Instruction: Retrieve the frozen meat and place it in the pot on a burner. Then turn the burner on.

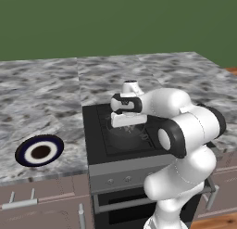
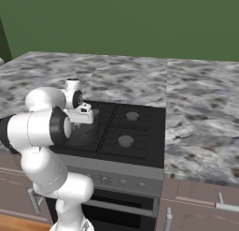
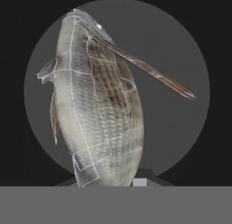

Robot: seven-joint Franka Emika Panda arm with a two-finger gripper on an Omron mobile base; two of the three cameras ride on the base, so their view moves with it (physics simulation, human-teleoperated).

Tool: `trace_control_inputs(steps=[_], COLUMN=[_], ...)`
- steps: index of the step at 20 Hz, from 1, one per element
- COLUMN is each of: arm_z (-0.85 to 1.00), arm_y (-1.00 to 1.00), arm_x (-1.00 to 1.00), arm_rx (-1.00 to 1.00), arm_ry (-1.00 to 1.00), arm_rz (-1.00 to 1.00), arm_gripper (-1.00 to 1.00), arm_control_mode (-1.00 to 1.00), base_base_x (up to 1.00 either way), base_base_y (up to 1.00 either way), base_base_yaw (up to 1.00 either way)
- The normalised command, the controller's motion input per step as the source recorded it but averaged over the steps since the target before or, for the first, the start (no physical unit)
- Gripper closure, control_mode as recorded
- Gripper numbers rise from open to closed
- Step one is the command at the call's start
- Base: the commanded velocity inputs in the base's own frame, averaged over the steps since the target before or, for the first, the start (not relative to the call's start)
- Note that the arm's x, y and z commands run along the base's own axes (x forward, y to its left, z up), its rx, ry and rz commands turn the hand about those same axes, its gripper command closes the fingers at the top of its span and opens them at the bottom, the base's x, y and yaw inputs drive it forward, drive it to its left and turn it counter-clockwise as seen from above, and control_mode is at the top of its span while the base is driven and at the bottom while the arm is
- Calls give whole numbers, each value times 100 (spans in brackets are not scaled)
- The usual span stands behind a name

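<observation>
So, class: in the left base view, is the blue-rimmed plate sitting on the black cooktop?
No, the plate lies on the marble counter, off to the left of the black cooktop.

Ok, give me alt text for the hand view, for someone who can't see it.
A pale grey, scaly fish, the frozen meat, hangs from the shut hand, directly over the round grey floor of the pot. Black surrounds the pot.
</observation>
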Motion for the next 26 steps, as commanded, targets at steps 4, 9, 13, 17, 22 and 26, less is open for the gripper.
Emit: trace_control_inputs(steps=[4,9,13,17,22,26], arm_z=[-6,-13,-14,0,0,0], arm_y=[0,0,0,0,0,0], arm_x=[0,0,0,0,0,0], arm_rx=[0,0,0,0,0,0], arm_ry=[-2,0,0,0,0,0], arm_rz=[0,0,0,0,0,0], arm_gripper=[100,100,100,100,100,-100], arm_control_mode=[-100,-100,-100,-100,-100,-100], base_base_x=[0,0,0,0,0,0], base_base_y=[0,0,0,0,0,0], base_base_yaw=[0,0,0,0,0,0])
